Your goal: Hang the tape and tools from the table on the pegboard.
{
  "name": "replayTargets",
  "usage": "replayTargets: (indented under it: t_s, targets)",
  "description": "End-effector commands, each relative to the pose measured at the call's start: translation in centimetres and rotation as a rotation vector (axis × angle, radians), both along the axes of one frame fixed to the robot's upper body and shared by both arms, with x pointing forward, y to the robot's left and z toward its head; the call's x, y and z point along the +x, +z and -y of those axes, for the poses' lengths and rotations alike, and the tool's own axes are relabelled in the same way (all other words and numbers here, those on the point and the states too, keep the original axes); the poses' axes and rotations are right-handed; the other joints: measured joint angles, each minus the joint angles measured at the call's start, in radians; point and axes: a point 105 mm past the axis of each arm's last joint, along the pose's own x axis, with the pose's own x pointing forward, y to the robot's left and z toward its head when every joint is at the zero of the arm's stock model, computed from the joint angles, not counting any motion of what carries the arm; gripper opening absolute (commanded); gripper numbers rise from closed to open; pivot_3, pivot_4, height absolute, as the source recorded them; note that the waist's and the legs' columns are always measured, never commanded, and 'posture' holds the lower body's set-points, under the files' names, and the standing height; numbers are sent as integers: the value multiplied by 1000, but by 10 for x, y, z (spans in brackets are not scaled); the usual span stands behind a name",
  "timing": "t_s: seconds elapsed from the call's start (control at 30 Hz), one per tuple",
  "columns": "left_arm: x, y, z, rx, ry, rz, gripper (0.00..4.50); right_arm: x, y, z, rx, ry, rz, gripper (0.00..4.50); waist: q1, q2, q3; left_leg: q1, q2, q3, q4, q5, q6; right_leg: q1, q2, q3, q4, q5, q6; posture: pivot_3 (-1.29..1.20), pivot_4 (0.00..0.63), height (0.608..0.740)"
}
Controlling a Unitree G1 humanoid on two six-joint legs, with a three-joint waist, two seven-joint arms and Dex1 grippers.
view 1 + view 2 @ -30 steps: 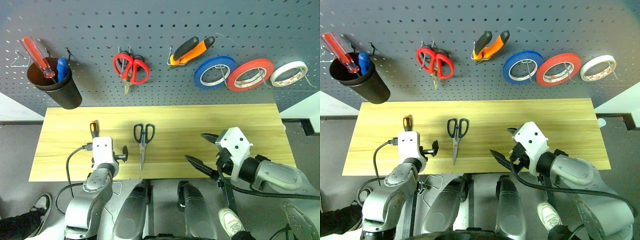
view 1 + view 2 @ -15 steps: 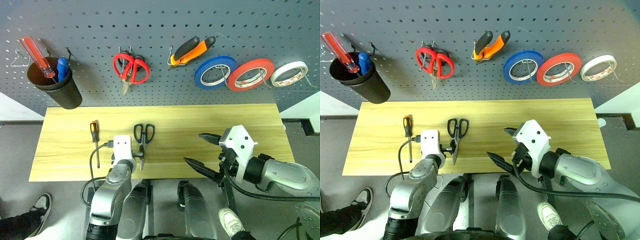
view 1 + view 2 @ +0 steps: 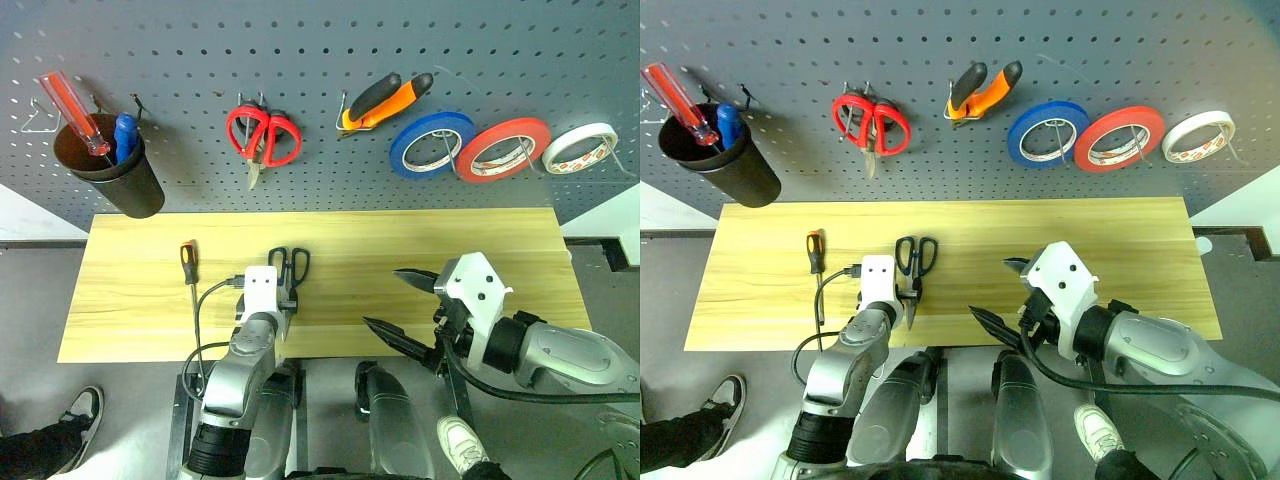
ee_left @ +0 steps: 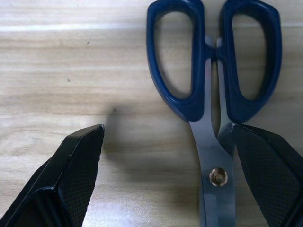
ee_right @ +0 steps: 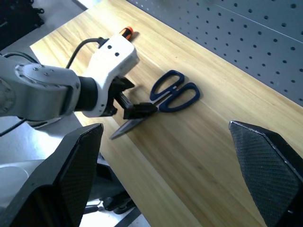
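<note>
Dark blue-handled scissors (image 3: 288, 262) lie flat on the table (image 3: 420, 240), blades toward the near edge. My left gripper (image 4: 166, 130) is open just above the wood, its jaws either side of the blades near the pivot (image 4: 218, 177), and one finger (image 4: 265, 165) sits close against them. A small orange-handled screwdriver (image 3: 187, 262) lies to the scissors' left. My right gripper (image 3: 400, 305) hangs open and empty over the near edge at centre right. The red tape (image 3: 500, 148) and the orange-and-black pliers (image 3: 385, 100) hang on the pegboard (image 3: 300, 50).
A black cup (image 3: 110, 175) at the board's left holds a red and a blue screwdriver. Red-handled scissors (image 3: 262, 135), a blue roll (image 3: 430, 143) and a white roll (image 3: 578, 147) also hang on hooks. Bare wood stretches along the table's right half.
My left gripper has swung right and forward, from beside the small screwdriver to over the scissors' blades. The right gripper has stayed about where it was.
</note>
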Motion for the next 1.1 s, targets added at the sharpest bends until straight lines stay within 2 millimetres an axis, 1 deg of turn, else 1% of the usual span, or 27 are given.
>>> replayTargets:
  t_s: [0.03, 0.13, 0.23, 0.3, 0.37, 0.53, 0.77, 1.1]
  targets:
    - [-7, -6, 22, -22, -59, -43, 4500, -8, 6, -7, 9, 32, 36, 4451, 0, 0, 0, 0, 0, 0, 0, 0, 0, 0, 0, 0, 0, 0, 0, -59, 420, 710]
    - [-10, -9, 24, -22, -64, -58, 4500, -7, 6, -7, 7, 23, 37, 4451, 0, 0, 0, 0, 0, 0, 0, 0, 0, 1, 0, 0, -1, 0, 0, -56, 417, 710]
    - [-11, -4, 29, -24, -104, -28, 4500, -7, 4, -7, 3, 16, 36, 4451, 0, 0, 0, 0, 0, 0, 0, 0, 0, 1, 0, 0, -2, 0, 1, -52, 415, 710]
    - [-13, 1, 30, -30, -111, -12, 4500, -6, 1, -6, -13, 6, 32, 4451, 0, 0, 0, 0, 0, 0, 0, 0, 0, 1, 0, 0, -2, 0, 1, -51, 413, 710]
    - [-16, 1, 28, -31, -106, -16, 4500, -6, 0, -6, -16, 3, 32, 4451, 0, 0, 0, 0, 0, 0, 0, 0, 0, 1, 0, 0, -3, 0, 1, -50, 410, 710]
    - [-11, -6, 24, -10, -75, -30, 4500, -6, 0, -7, -12, 4, 35, 4451, 1, 0, 0, 0, 0, 0, 0, 0, 0, 1, 0, 0, -3, 0, 1, -52, 409, 710]
    - [2, -16, 22, -4, -50, -42, 4500, -8, 3, -9, 5, 17, 39, 4451, 1, 0, 0, 0, 0, 0, -1, -1, 1, 2, 0, 0, -4, 1, 1, -55, 410, 710]
    - [1, -21, 23, -7, -52, -58, 4500, -17, 1, -5, -24, 56, 6, 4451, 1, 0, 0, 1, 0, 0, 0, -1, 1, 3, 0, 0, -4, 1, 2, -58, 415, 710]
